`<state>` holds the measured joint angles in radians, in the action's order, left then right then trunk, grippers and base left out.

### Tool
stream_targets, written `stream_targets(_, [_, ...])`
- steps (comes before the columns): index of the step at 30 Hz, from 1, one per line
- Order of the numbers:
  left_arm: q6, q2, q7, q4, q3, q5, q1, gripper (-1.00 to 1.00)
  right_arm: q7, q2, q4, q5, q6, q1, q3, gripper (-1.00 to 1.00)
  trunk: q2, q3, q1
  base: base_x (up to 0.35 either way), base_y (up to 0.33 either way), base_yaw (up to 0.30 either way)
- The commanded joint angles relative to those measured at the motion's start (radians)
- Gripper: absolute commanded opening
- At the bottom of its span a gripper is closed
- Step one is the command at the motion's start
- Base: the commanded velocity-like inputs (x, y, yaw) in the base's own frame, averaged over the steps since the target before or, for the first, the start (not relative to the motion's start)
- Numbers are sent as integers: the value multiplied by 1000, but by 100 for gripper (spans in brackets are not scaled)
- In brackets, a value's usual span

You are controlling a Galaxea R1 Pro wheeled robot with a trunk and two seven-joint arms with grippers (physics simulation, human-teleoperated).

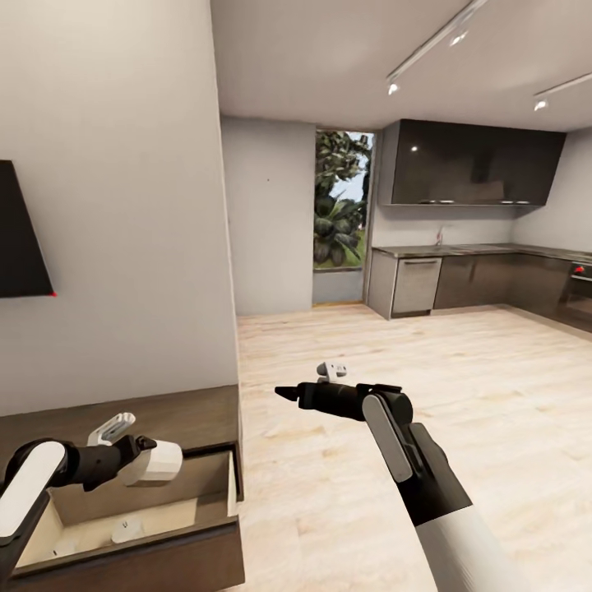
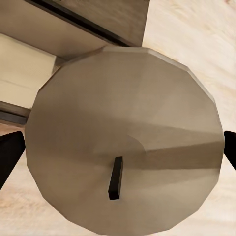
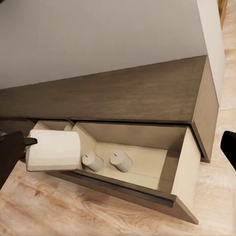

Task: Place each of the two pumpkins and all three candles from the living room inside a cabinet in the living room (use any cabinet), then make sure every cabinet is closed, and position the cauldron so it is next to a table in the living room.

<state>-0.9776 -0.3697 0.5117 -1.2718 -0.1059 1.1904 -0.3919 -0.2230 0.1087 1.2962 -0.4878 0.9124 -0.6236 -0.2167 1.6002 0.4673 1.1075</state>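
Left gripper (image 1: 156, 460) pinches a thick cream-white cylinder candle (image 1: 154, 462) between its fingers, over the open pale-wood drawer of the low dark brown wooden cabinet (image 1: 189, 419) — at 7 o'clock in head view. Two more candles (image 3: 92, 161) lie inside. Right gripper (image 1: 288, 393) at centre — fingers look spread in its wrist view, nothing held.

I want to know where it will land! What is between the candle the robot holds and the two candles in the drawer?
The open drawer's left wall: in the right wrist view the held cream-white candle hangs to the left of it.
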Motion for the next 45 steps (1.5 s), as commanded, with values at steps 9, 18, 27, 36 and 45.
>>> stream_targets(9, [-3, 0, 8, -1, 0, 11, -1, -100, -8, 1, -12, 9, 3, -1, -4, 100, 1, 1, 0, 96, -80, 1])
stream_targets(18, [-3, 0, 7, 0, -1, 11, -1, -100, -8, 0, -11, 8, 3, -1, -2, 100, 1, 1, 0, 14, -61, 0])
stream_targets(27, [-3, 0, 8, 0, -1, 9, -1, -100, -7, 3, -12, 9, 3, -1, -4, 100, 1, 1, 0, 88, -143, 0])
stream_targets(36, [-3, 0, 7, 0, -2, 11, -1, -100, -7, 3, -12, 9, 3, -1, -5, 100, 1, 1, 0, 73, -70, 0])
stream_targets(45, [-3, 0, 7, 0, -2, 11, -1, -100, -7, 5, -12, 9, 3, -1, -6, 100, 1, 1, 0, 4, -1, 20])
